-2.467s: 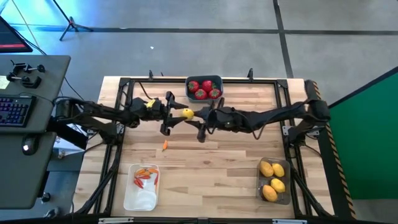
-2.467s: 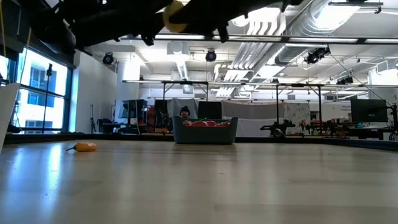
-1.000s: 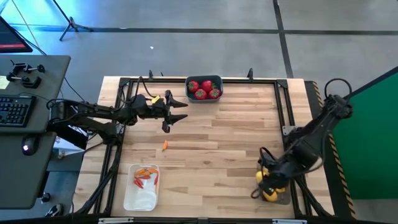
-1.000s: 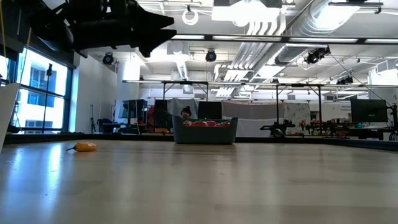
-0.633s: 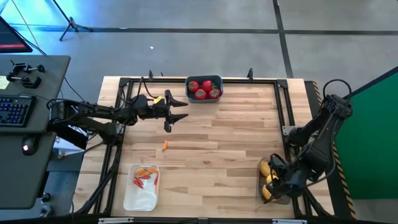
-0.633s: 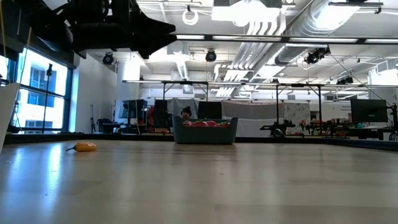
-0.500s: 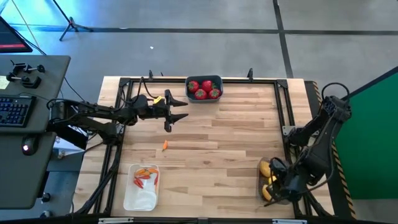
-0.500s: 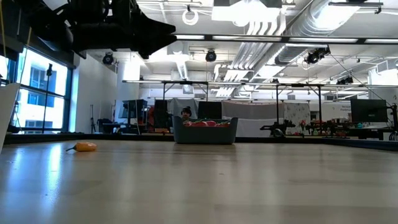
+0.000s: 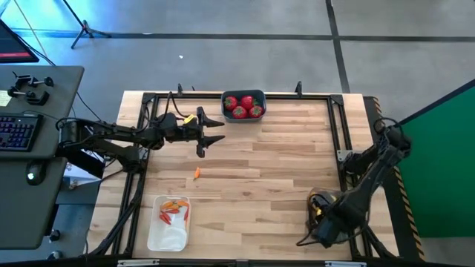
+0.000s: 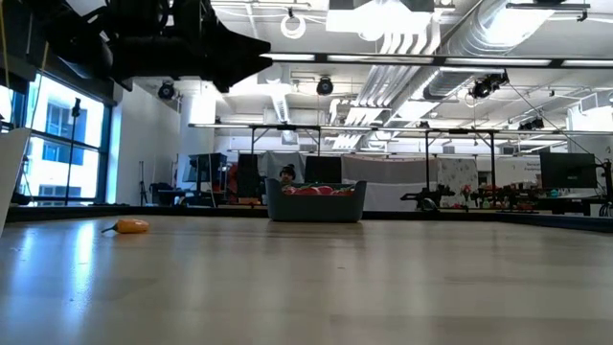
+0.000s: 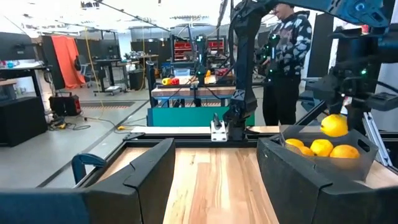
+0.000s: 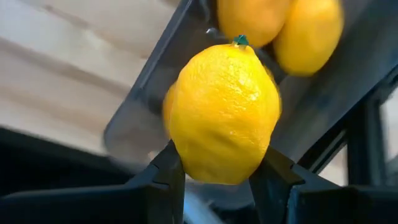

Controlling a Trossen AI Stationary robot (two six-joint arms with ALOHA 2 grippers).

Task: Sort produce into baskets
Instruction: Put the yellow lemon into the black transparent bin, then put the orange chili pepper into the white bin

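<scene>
The right gripper (image 12: 214,180) clenches a lemon (image 12: 222,112) just above the grey bin (image 11: 323,163) holding other lemons (image 11: 311,147) at the desk's (image 9: 260,170) near right corner; dropped off-centre, it could bounce off the rim; the left gripper (image 9: 210,137) hangs released mid-desk.

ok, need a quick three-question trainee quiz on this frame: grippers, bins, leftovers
1. True or false: the right gripper holds a yellow toy lemon over the smoky dark-grey translucent bin.
2. Which bin holds the round red toy fruits with green tops? A) white rectangular bin B) dark blue-grey rectangular bin C) smoky bin
3. Fill in: one small orange piece lies loose on the ____ tabletop.

Key: 1 true. 2 B, the dark blue-grey rectangular bin. 3 wooden. The left gripper waits, jaws open, holding nothing.
</scene>
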